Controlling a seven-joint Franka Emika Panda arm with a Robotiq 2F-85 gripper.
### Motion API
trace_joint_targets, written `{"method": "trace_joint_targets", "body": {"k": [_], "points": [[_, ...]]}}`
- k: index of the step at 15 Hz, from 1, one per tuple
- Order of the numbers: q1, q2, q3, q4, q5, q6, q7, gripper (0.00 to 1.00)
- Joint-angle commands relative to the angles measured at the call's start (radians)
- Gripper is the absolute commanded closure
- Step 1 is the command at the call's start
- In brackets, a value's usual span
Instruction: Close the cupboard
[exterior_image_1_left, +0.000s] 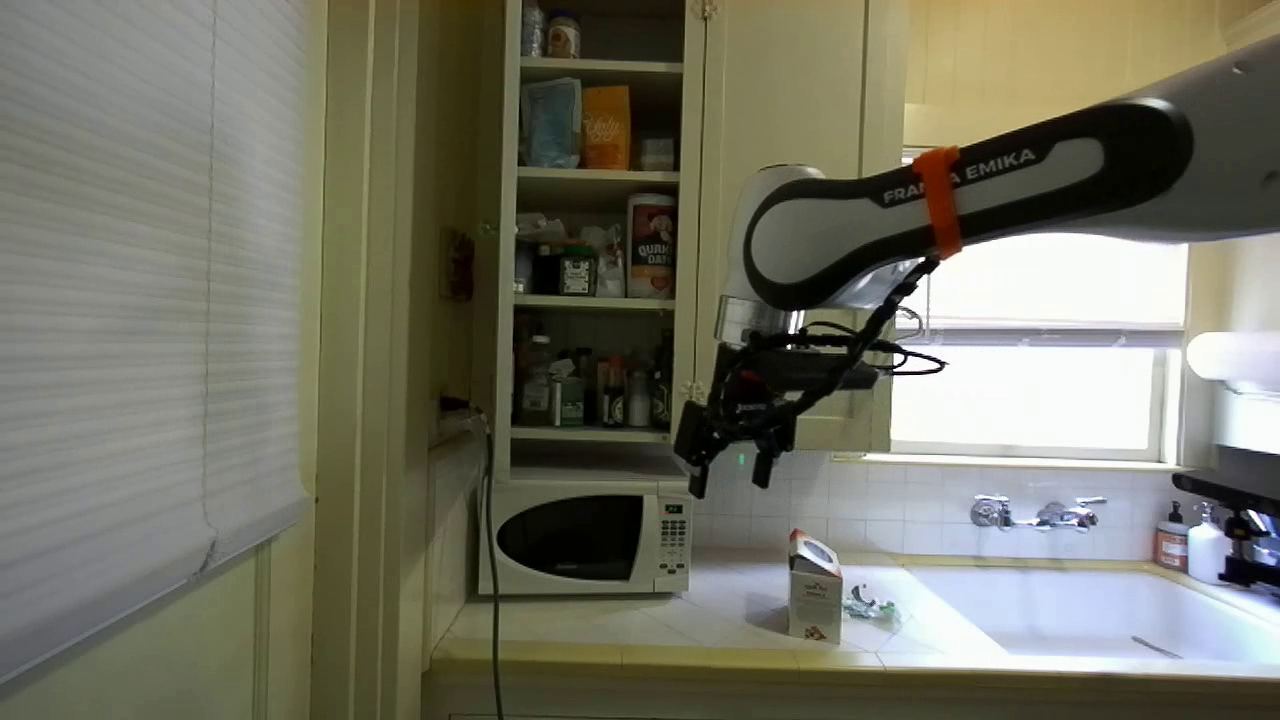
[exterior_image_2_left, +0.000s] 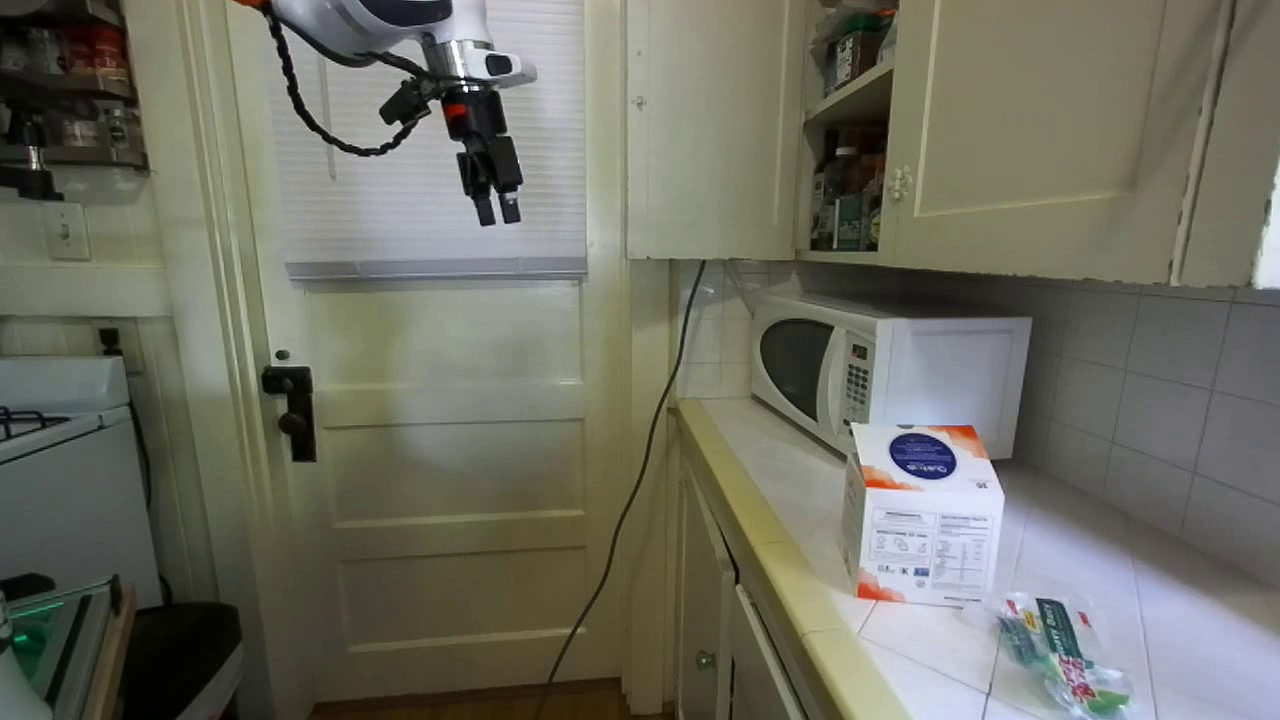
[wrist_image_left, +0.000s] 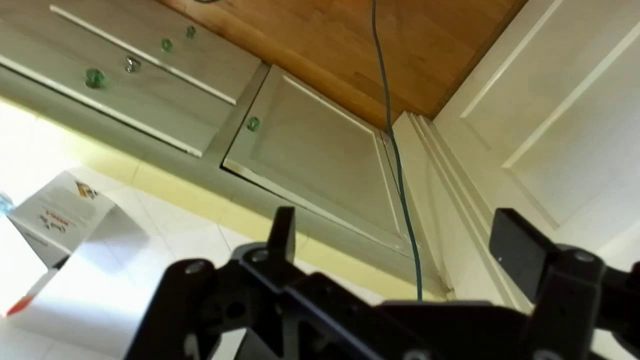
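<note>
The cupboard (exterior_image_1_left: 598, 176) is a tall cream-white wall cabinet with shelves of jars, bottles and bags, and it stands open. Its flat door (exterior_image_2_left: 715, 130) is swung out to the left of the shelves in an exterior view, with a small catch near its outer edge. In an exterior view this door is nearly edge-on. My gripper (exterior_image_1_left: 730, 480) hangs pointing down, in front of and below the shelves' right side. In an exterior view the gripper (exterior_image_2_left: 498, 212) is left of the door, apart from it. In the wrist view its fingers (wrist_image_left: 395, 222) are spread with nothing between them; the cupboard is out of view there.
A white microwave (exterior_image_1_left: 590, 540) stands on the counter (exterior_image_1_left: 720, 655) under the cupboard. A white-orange box (exterior_image_2_left: 930, 530) and a plastic packet (exterior_image_2_left: 1065, 650) lie nearby. A closed cream cabinet section (exterior_image_2_left: 1050, 120) adjoins at right. A cable (exterior_image_2_left: 640, 470) hangs by the counter's end. The sink (exterior_image_1_left: 1090, 610) is to the right.
</note>
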Motion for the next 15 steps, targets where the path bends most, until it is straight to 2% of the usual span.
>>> {"method": "trace_joint_targets", "body": {"k": [1, 5, 6, 9, 15], "points": [[0.035, 0.13, 0.024, 0.154, -0.077, 0.073, -0.01, 0.0], [0.076, 0.258, 0.059, 0.316, -0.203, 0.137, 0.058, 0.0], [0.075, 0.181, 0.033, 0.221, -0.151, 0.133, 0.019, 0.0], [0.094, 0.242, 0.038, 0.297, -0.18, 0.135, 0.039, 0.0], [0.095, 0.253, 0.035, 0.314, -0.182, 0.135, 0.039, 0.0]]}}
